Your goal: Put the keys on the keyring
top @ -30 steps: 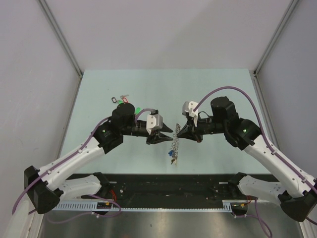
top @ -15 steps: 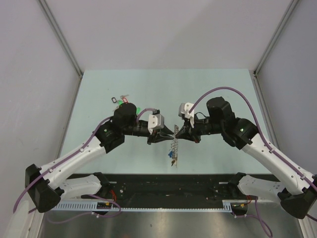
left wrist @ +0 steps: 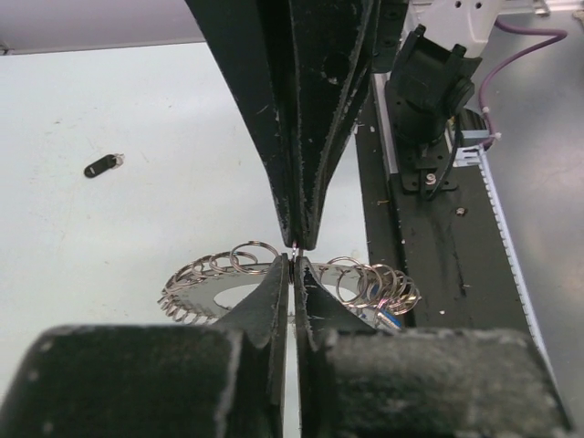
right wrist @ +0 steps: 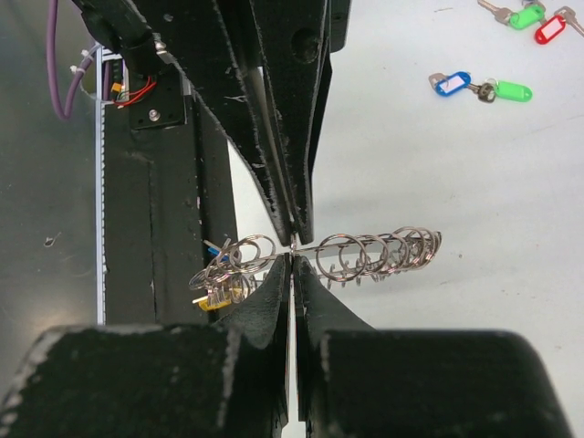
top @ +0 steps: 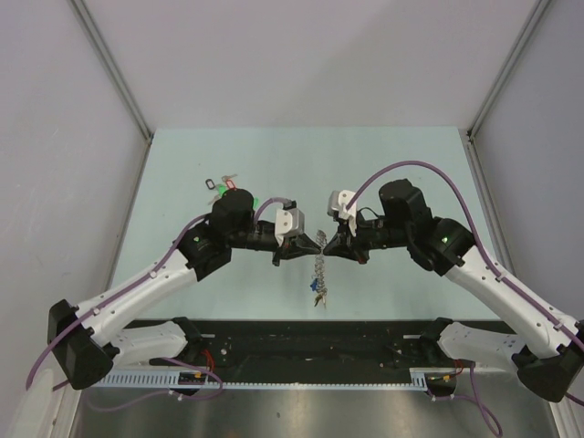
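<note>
While left gripper (left wrist: 292, 265) and right gripper (right wrist: 291, 260) each sat pinched shut on keyring (top: 318, 269), hung mid-air between them, loose keys (right wrist: 481, 87) lay well apart on table (right wrist: 438, 182). Best course, by judgement, was firm hold, no twisting.

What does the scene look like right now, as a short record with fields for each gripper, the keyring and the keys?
left gripper: shut on the keyring
right gripper: shut on the keyring, tip to tip with the left gripper
keyring: hangs from the two grippers' tips
keys on the ring: yellow tag and blue tag at one end
loose keys: blue-tagged key, green-tagged keys, red-tagged key, black-tagged key, all lying on the table
</note>
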Tool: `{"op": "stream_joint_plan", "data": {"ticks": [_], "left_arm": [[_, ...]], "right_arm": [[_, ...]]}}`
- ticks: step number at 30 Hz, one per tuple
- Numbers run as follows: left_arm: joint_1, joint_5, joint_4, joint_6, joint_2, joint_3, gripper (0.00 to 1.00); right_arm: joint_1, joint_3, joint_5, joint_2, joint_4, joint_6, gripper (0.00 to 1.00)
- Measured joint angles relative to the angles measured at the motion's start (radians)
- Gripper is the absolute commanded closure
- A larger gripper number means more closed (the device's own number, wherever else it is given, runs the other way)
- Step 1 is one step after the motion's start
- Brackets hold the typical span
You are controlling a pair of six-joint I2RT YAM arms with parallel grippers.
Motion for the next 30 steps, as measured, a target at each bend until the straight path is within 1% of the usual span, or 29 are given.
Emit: {"op": "stream_joint_plan", "data": {"ticks": [1, 2, 4, 5, 6, 7, 11, 16, 19, 25, 30], "left_arm": [[0.0, -0.004, 0.0, -0.004, 0.001, 0.0, 0.99], [0.0, -0.008, 0.0, -0.007, 0.001, 0.0, 1.0], [0.0, -0.016, 0.001, -0.018, 0.003, 0.0, 1.0], [-0.001, -0.021, 0.003, -0.025, 0.003, 0.0, 1.0], [-0.001, -0.03, 0.003, -0.032, 0.003, 0.0, 1.0], [-0.001, -0.042, 0.003, -0.04, 0.003, 0.0, 0.99], [-0.001, -0.093, 0.017, -0.072, -0.005, -0.021, 1.0], [0.016, -0.147, 0.043, -0.129, -0.06, -0.106, 1.0], [0.043, -0.168, 0.078, -0.166, -0.114, -0.159, 1.0], [0.079, -0.176, 0.134, -0.206, -0.213, -0.213, 0.99], [0.09, -0.172, 0.13, -0.199, -0.266, -0.219, 1.0]], "right_arm": [[0.0, 0.0, 0.001, 0.0, -0.001, 0.0, 1.0], [0.0, 0.0, 0.003, 0.0, -0.002, -0.001, 0.9], [0.0, 0.0, 0.011, 0.0, -0.003, 0.004, 0.78], [0.0, 0.0, 0.017, 0.0, -0.002, 0.008, 0.7], [0.0, 0.0, 0.027, 0.0, 0.002, 0.013, 0.66], [0.0, 0.002, 0.035, -0.001, 0.003, 0.021, 0.57], [-0.016, 0.006, 0.092, -0.006, 0.023, 0.057, 0.43], [-0.101, 0.011, 0.186, -0.002, 0.041, 0.126, 0.36], [-0.166, 0.019, 0.262, 0.033, 0.05, 0.174, 0.36], [-0.307, 0.021, 0.428, 0.172, 0.06, 0.28, 0.36], [-0.437, 0.022, 0.542, 0.324, 0.069, 0.338, 0.36]]}}
